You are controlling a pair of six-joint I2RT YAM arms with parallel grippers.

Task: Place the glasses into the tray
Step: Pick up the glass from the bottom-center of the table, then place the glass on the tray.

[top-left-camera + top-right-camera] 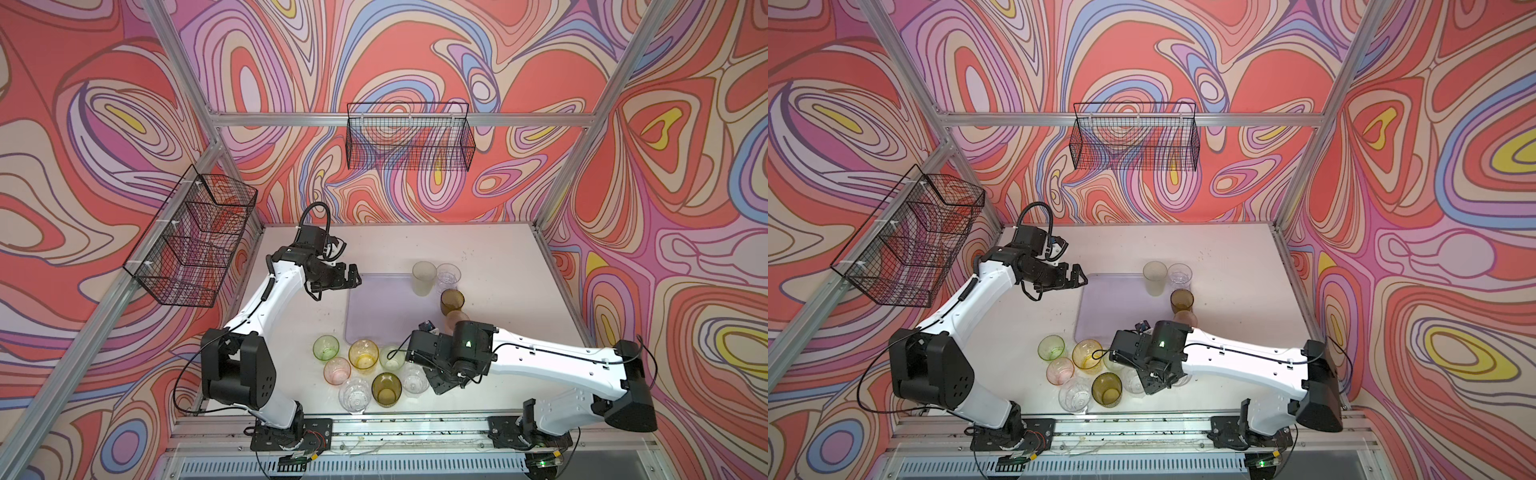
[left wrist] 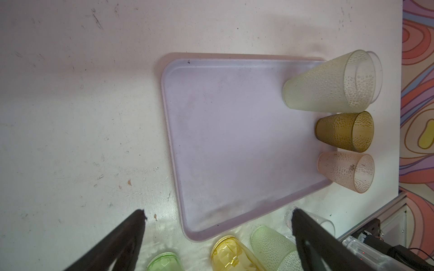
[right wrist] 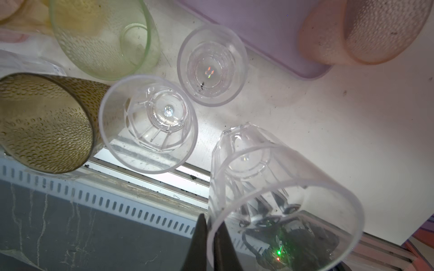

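My right gripper (image 3: 210,218) is shut on the rim of a clear faceted glass (image 3: 281,187), one finger inside and one outside. In a top view this gripper (image 1: 438,384) points down at the near cluster and hides the held glass. Loose glasses stand there: green (image 1: 325,347), amber (image 1: 363,353), pink (image 1: 336,370), olive (image 1: 386,388) and clear (image 1: 354,395). The lavender tray (image 1: 386,307) carries a tall pale glass (image 1: 424,278), an olive-brown glass (image 1: 452,301) and a pink glass (image 2: 345,171) along its right side. My left gripper (image 1: 353,276) hangs open by the tray's far left corner.
A clear glass (image 1: 448,276) stands to the right of the pale one at the tray's far right corner. Black wire baskets hang on the left wall (image 1: 191,237) and the back wall (image 1: 409,137). A metal rail (image 1: 374,428) runs along the table's front edge.
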